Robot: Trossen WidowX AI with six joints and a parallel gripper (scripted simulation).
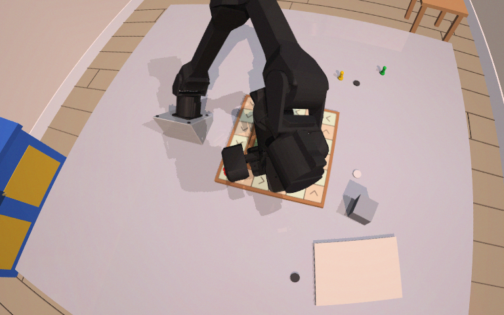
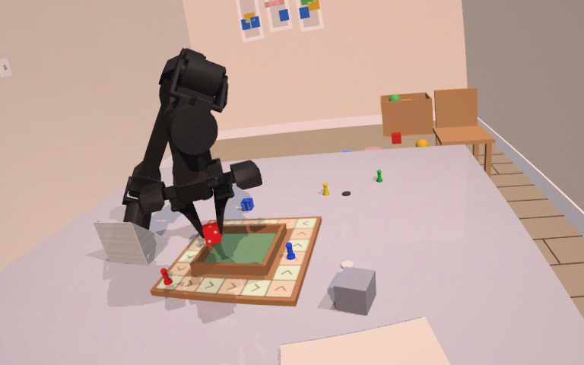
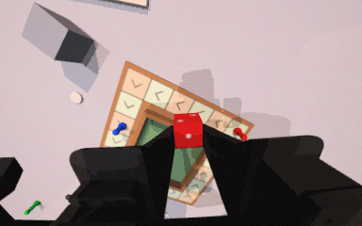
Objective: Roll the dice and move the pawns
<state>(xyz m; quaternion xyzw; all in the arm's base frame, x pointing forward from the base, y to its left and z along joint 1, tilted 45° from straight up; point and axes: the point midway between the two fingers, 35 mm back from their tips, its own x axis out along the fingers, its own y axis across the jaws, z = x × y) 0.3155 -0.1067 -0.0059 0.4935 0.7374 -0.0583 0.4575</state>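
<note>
My gripper (image 2: 212, 233) (image 3: 187, 128) is shut on the red die (image 2: 211, 235) (image 3: 188, 134) and holds it in the air over the left part of the tray (image 2: 232, 269). The tray has a green floor and sits in the middle of the board (image 1: 269, 195) (image 2: 228, 299). The red pawn (image 2: 166, 276) (image 3: 239, 134) stands on a corner square; the arm mostly hides it in the top view. The blue pawn (image 2: 290, 251) (image 3: 119, 128) stands on the side by the grey block. The blue die (image 2: 247, 204) lies on the table behind the board.
A grey block (image 1: 363, 209) (image 2: 355, 290) and a pale disc (image 1: 356, 173) are beside the board. A notepad (image 1: 357, 271) and a dark disc (image 1: 294, 277) lie in front. Yellow (image 2: 325, 189) and green (image 2: 379, 176) pawns stand at the back. A grey wedge (image 2: 125, 242) is left.
</note>
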